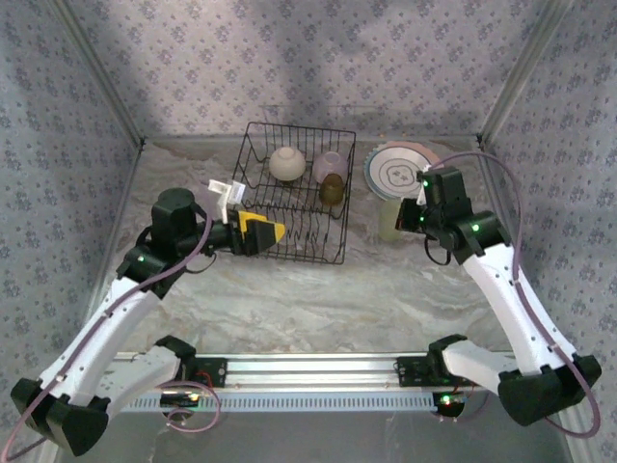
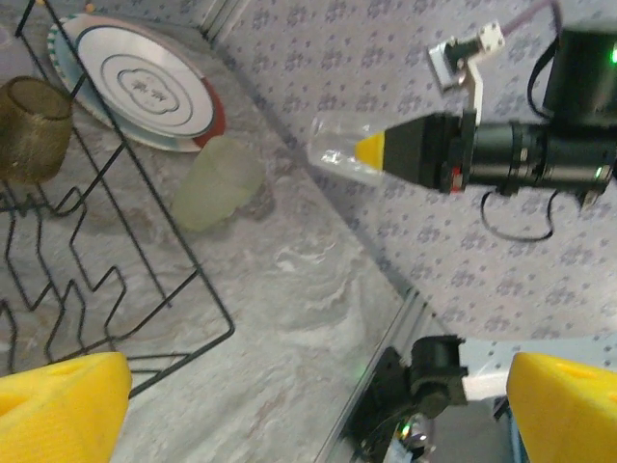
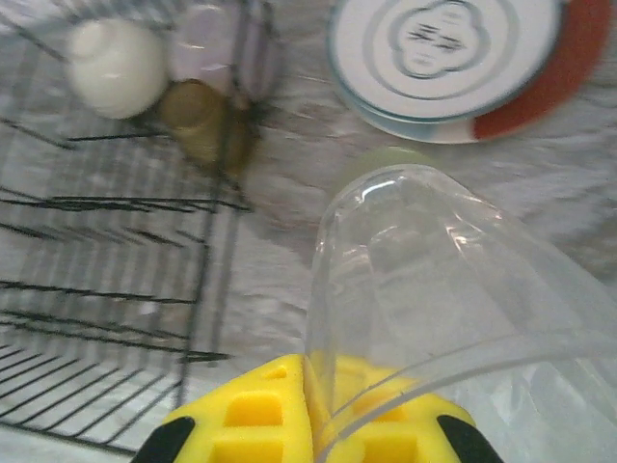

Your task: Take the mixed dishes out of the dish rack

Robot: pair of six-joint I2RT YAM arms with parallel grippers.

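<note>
The only marking is a dark emblem at the centre of the top plate (image 1: pixel 398 172), too small to read. The plates lie on the marbled grey surface (image 1: pixel 318 289) right of the dish rack (image 1: pixel 299 253), a yellowish cup (image 1: pixel 390 220) just beside them, within lavender floral-papered walls (image 1: pixel 318 58). The rack holds a cream bowl (image 1: pixel 287 162), lavender bowl (image 1: pixel 331 164) and amber cup (image 1: pixel 331 190); the left claw (image 1: pixel 262 233) gapes wide and empty at its near left corner, and the right claw (image 3: pixel 308 415) is clamped on a clear cup (image 3: pixel 453 318).
</note>
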